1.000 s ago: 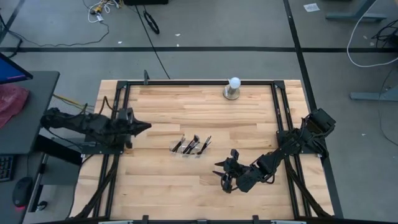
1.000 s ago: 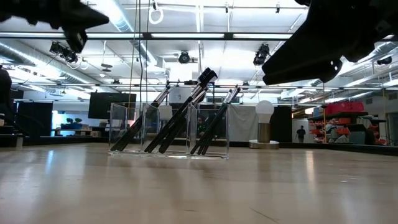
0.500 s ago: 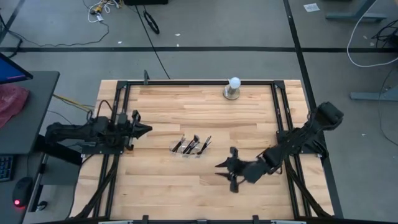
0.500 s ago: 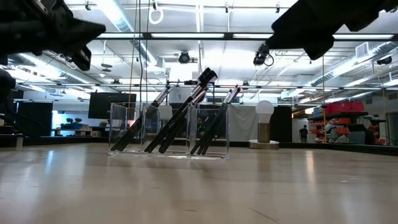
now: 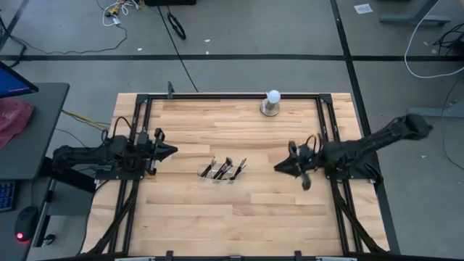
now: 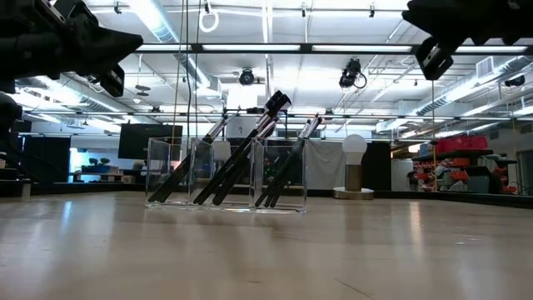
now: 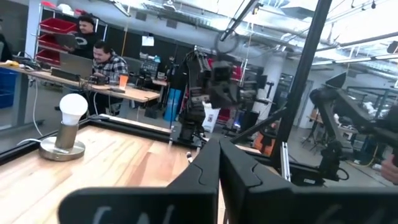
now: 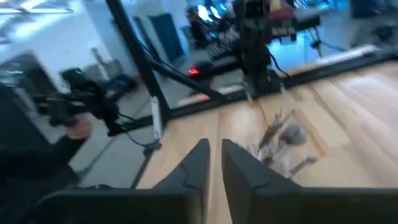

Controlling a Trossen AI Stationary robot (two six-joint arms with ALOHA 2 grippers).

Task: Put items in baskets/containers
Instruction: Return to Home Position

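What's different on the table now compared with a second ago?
The right gripper swung from the lower middle of the high view up and back toward the table's right edge. The left gripper dipped slightly at the left edge. Nothing was visibly taken or let go. The thin dark makeup brushes, the clear plastic organizer and the white ball on its round metal base stayed put.

— What moved?
— The right gripper (image 5: 280, 167) swung from the table's (image 5: 203, 217) front middle over to its right side, arm straightened, fingers drawn together.
— And the left gripper (image 5: 172, 151)?
— Sank slightly lower.
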